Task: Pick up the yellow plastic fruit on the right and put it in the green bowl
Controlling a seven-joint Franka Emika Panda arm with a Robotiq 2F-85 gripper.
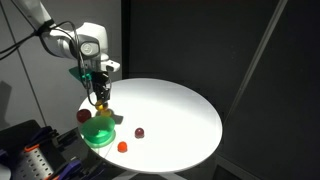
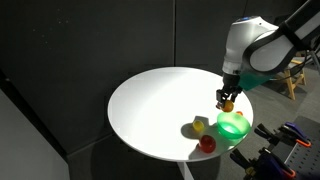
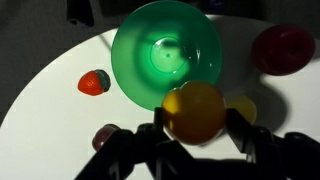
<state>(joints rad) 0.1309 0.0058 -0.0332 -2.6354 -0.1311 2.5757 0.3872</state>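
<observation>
Yellow plastic fruit (image 3: 194, 108) pinched in gripper (image 3: 195, 128), hanging above green bowl (image 3: 130, 60), not yet inside

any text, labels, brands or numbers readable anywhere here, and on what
None can be read in any view.
Bowl, yellow fruit in the claw, table: no print shows.
Arm and gear beside the table: too small and blurred to tell whether there are any marks.
</observation>
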